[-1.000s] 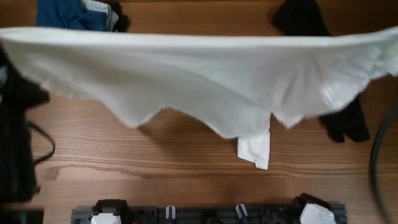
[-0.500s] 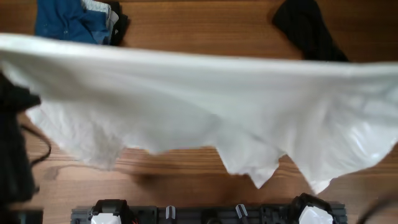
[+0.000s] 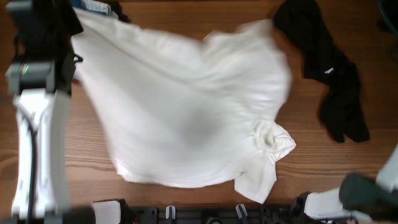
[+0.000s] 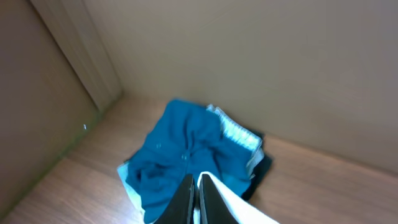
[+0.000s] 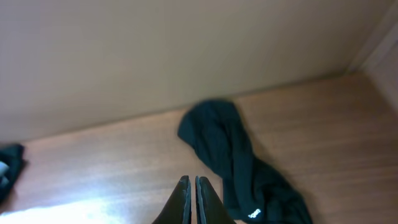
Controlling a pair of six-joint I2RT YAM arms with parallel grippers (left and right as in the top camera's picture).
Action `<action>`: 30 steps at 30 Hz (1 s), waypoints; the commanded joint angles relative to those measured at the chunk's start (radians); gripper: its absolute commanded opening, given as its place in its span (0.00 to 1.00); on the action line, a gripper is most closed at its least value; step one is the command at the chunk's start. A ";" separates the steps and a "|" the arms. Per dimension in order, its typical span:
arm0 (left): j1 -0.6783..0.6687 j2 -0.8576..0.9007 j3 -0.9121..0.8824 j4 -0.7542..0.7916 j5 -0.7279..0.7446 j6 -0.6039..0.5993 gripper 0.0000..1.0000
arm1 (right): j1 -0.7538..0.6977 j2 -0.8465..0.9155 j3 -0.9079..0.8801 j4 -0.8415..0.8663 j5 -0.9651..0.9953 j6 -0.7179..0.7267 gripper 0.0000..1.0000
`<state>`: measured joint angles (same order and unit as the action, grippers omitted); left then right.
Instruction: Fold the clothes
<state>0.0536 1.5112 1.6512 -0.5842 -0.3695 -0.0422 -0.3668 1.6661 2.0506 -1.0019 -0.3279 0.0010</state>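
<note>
White garment (image 3: 186, 112) lies spread over the middle of the wooden table (image 3: 168, 15), wrinkled, running from 11 o'clock down toward 5 o'clock. One sleeve is bunched in a knot-like wad at its 4 o'clock edge, and a flap trails off below that. The upper-left corner rises toward the left arm (image 3: 37, 124), which stands along the 9 o'clock side. Left gripper (image 4: 194, 198): fingers pressed together, with a strip of white cloth showing between and just right of them, so it is pinching that corner. Blue garment (image 4: 186, 152) is heaped just beyond those fingers, at 11 o'clock on the table, mostly covered from overhead. Right gripper (image 5: 190, 199): fingers closed tip to tip, nothing seen between them. Black garment (image 3: 326, 68) is strung out from 1 to 3 o'clock, near the white one's right edge; contact unclear. Right arm (image 3: 367, 193) is blurred at 5 o'clock.
</note>
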 commanded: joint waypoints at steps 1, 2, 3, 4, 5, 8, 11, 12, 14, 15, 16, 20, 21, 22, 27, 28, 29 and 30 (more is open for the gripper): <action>0.010 0.135 0.005 0.060 -0.012 0.012 0.04 | 0.049 0.156 0.001 0.027 0.029 -0.027 0.04; 0.010 0.170 0.005 0.077 -0.011 0.012 0.04 | 0.060 0.200 0.001 0.039 0.028 -0.027 0.04; 0.010 0.201 0.005 0.091 -0.003 0.012 0.04 | 0.066 0.231 0.001 0.047 0.028 -0.026 0.04; 0.010 0.232 0.005 0.103 0.008 0.012 0.04 | 0.079 0.277 0.001 0.055 0.027 -0.024 0.04; 0.010 0.256 0.005 0.111 0.021 0.012 0.04 | 0.090 0.312 0.001 0.056 0.018 -0.024 0.04; 0.010 0.317 0.005 0.117 0.056 0.012 0.04 | 0.130 0.386 0.001 0.050 -0.032 -0.029 0.04; 0.010 0.338 0.005 0.106 0.079 0.011 0.04 | 0.184 0.426 0.000 0.055 -0.108 -0.079 0.11; 0.010 0.339 0.005 0.101 0.085 0.010 0.04 | 0.200 0.433 0.000 0.060 -0.121 -0.085 0.21; 0.010 0.336 0.005 0.094 0.090 0.008 0.04 | 0.264 0.447 -0.002 0.080 -0.138 -0.119 0.50; 0.010 0.335 0.005 0.090 0.090 0.004 0.04 | 0.289 0.452 -0.002 0.089 -0.138 -0.132 0.62; 0.010 0.335 0.005 0.085 0.090 0.000 0.04 | 0.322 0.460 -0.003 0.103 -0.133 -0.141 0.69; 0.010 0.333 0.005 0.053 0.094 -0.026 0.04 | 0.447 0.515 -0.003 0.182 -0.099 -0.156 0.78; 0.010 0.333 0.005 0.041 0.101 -0.026 0.04 | 0.490 0.545 -0.003 0.216 -0.079 -0.155 0.79; 0.010 0.333 0.005 0.036 0.105 -0.026 0.04 | 0.515 0.566 -0.003 0.240 -0.075 -0.155 0.79; 0.010 0.333 0.005 0.026 0.113 -0.026 0.04 | 0.622 0.679 -0.003 0.334 -0.028 -0.156 0.80; 0.010 0.333 0.005 0.026 0.112 -0.026 0.04 | 0.647 0.705 -0.003 0.351 -0.005 -0.159 0.80; 0.010 0.333 0.005 0.026 0.113 -0.026 0.04 | 0.666 0.723 -0.003 0.360 0.016 -0.159 0.81; 0.010 0.333 0.005 0.026 0.112 -0.026 0.04 | 0.684 0.742 -0.003 0.369 0.034 -0.163 0.81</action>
<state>0.0593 1.8549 1.6505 -0.5587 -0.2699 -0.0513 0.2714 2.3447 2.0483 -0.6552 -0.3725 -0.1379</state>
